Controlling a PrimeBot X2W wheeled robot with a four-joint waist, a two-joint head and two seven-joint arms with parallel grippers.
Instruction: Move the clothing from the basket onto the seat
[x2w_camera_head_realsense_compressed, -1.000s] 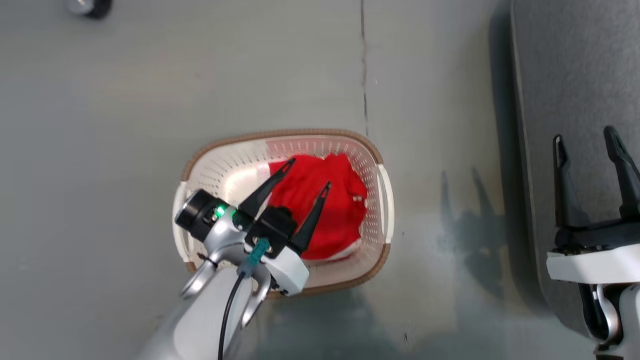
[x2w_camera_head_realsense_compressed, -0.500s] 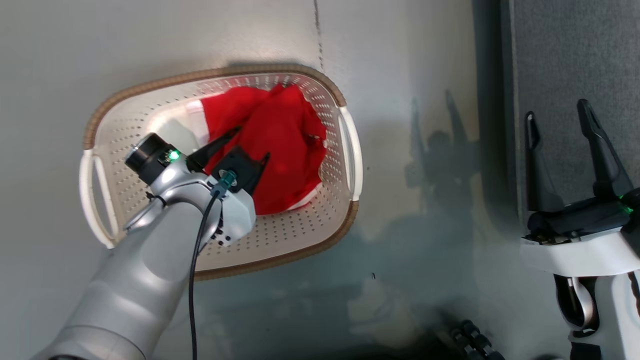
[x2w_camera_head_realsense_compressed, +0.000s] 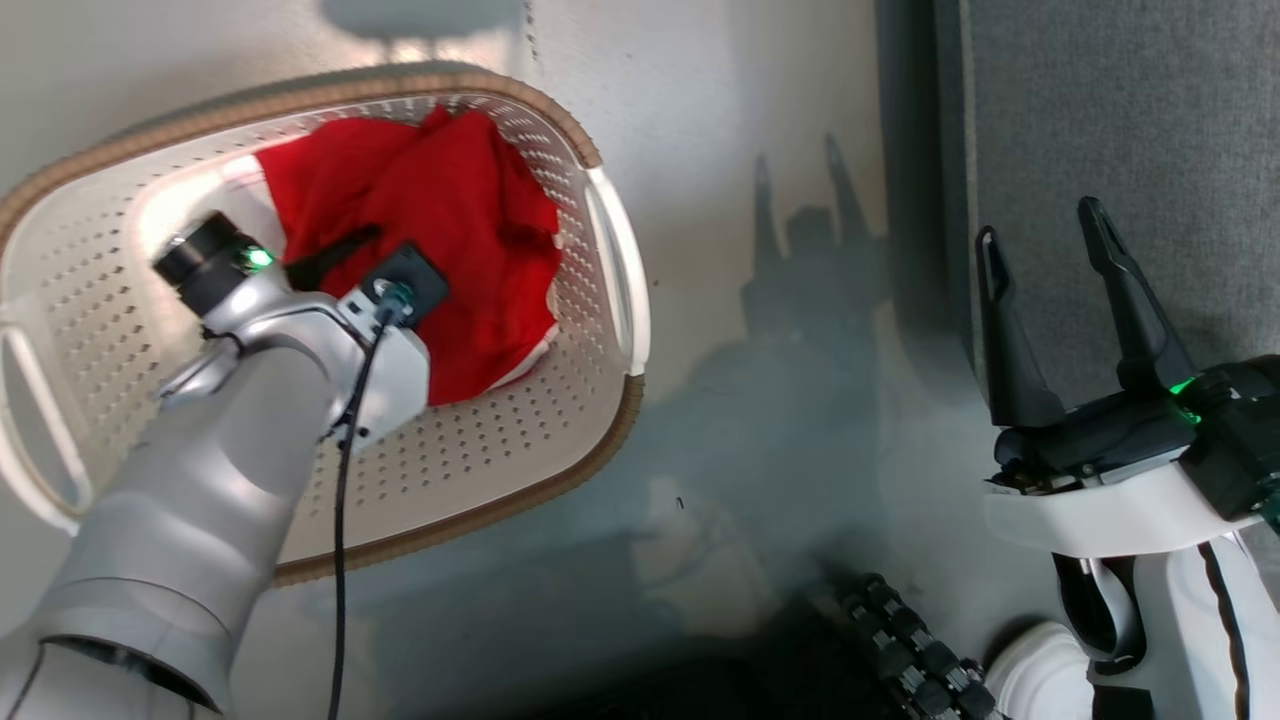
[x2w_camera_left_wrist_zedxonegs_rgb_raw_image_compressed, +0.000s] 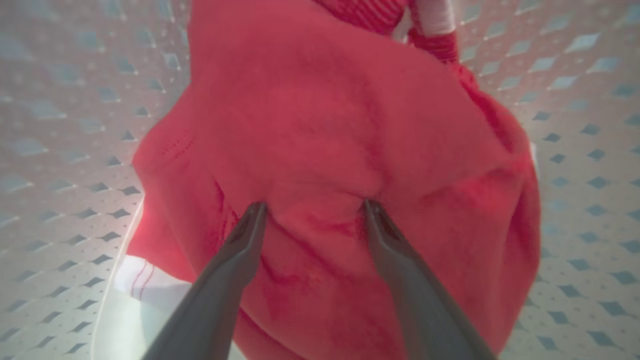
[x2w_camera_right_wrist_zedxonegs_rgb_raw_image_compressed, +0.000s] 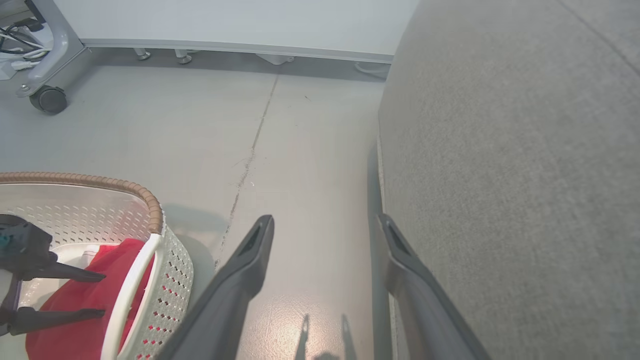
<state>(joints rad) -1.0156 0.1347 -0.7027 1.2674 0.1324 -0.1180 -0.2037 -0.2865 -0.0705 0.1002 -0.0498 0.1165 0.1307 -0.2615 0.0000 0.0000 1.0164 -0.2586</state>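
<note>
Fingertips (x2w_camera_left_wrist_zedxonegs_rgb_raw_image_compressed: 252, 216) of left hand (x2w_camera_left_wrist_zedxonegs_rgb_raw_image_compressed: 312, 206), wide apart, deeper than a second ago, against clothing (x2w_camera_left_wrist_zedxonegs_rgb_raw_image_compressed: 320, 100) in basket (x2w_camera_head_realsense_compressed: 560, 400); right hand (x2w_camera_head_realsense_compressed: 1038, 222) open

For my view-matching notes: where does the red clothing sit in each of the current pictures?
Head view: clothing upper left, in the basket.
Left wrist view: clothing centre, open left gripper tips against it.
Right wrist view: clothing bottom-left corner.
Shared landmark: the basket's perforated white wall.
</note>
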